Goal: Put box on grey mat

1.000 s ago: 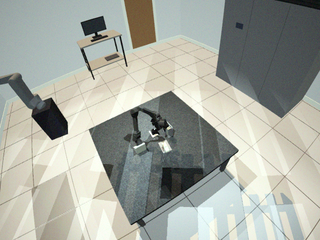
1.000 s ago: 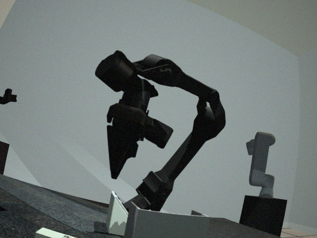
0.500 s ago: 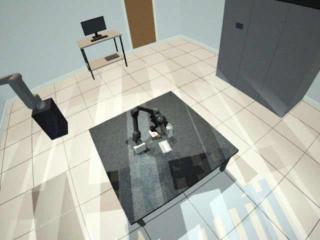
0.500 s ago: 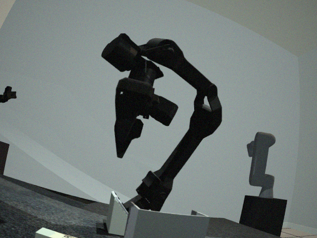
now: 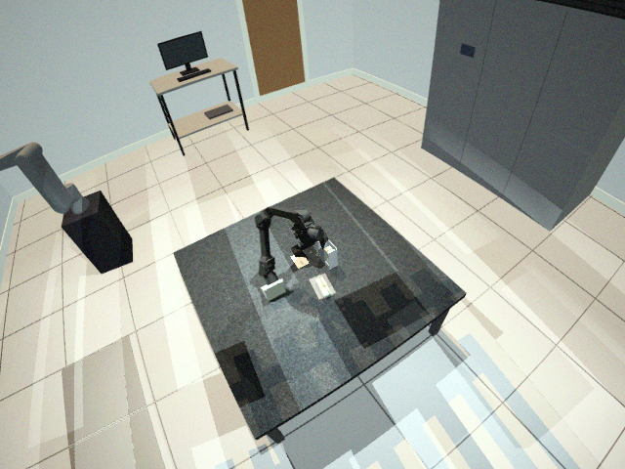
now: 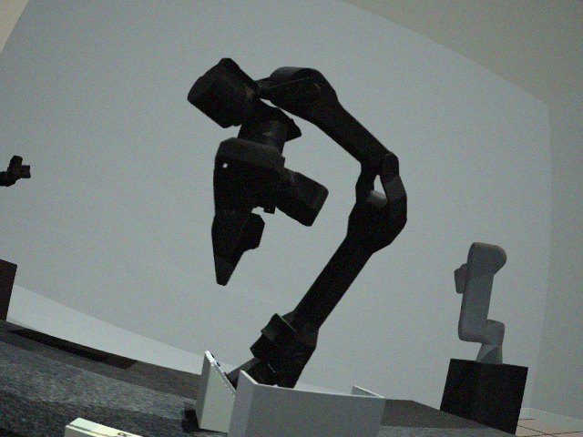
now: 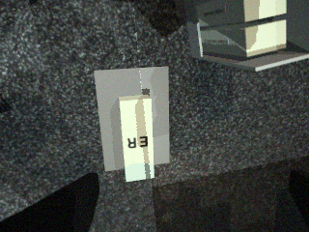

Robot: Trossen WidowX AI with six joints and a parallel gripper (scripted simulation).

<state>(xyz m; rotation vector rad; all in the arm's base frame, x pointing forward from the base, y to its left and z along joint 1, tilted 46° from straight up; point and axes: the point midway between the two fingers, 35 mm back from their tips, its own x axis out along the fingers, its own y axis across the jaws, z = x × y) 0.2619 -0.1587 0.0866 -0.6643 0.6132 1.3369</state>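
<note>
The box marked ER (image 5: 324, 286) (image 6: 89, 427) (image 7: 134, 118) lies flat on the grey mat (image 5: 314, 285) (image 7: 109, 89), with its printed side up. In the wrist view the letters appear upside down and one end of the box reaches past the mat's near edge. My gripper (image 5: 309, 256) (image 7: 192, 180) is wide open and empty, raised above the table and touching neither box nor mat; in the exterior view its fingers overlap. The bin (image 6: 311, 411) (image 7: 280, 62) holds two other boxes, one cream box (image 7: 272, 37) and another cream box (image 7: 272, 7). They appear to stand; their lower parts are hidden.
A pale, slanted block (image 5: 273, 289) (image 6: 214, 404) stands near my arm's base. The bin is close beside the mat, at the upper right in the wrist view. The dark table (image 5: 303, 343) carries everything. A second, grey arm (image 5: 42, 176) (image 6: 477, 300) stands on a pedestal away from the table.
</note>
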